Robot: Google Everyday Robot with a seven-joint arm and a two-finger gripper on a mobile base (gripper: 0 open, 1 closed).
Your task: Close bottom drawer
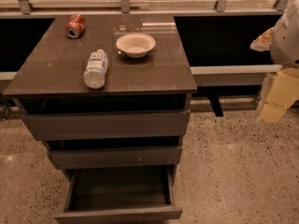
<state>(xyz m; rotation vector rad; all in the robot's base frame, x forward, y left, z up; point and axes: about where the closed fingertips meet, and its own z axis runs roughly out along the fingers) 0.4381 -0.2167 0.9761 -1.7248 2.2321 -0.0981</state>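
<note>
The bottom drawer (117,213) of a dark grey-brown cabinet is pulled far out toward me. Its dark box interior (119,188) shows and looks empty, and its low plain front panel sits at the bottom edge of the camera view. The two wider drawers above it, the top one (107,124) and the middle one (114,157), stick out only slightly. My gripper (272,107), pale yellowish under a white arm, hangs at the far right edge. It is well to the right of the cabinet and above the floor, and touches nothing.
On the cabinet top (154,76) lie a red can (75,25) and a plastic bottle (96,69), both on their sides, and a white bowl (136,44) stands upright. A speckled floor (233,171) spreads to the right. A low ledge and railing run behind.
</note>
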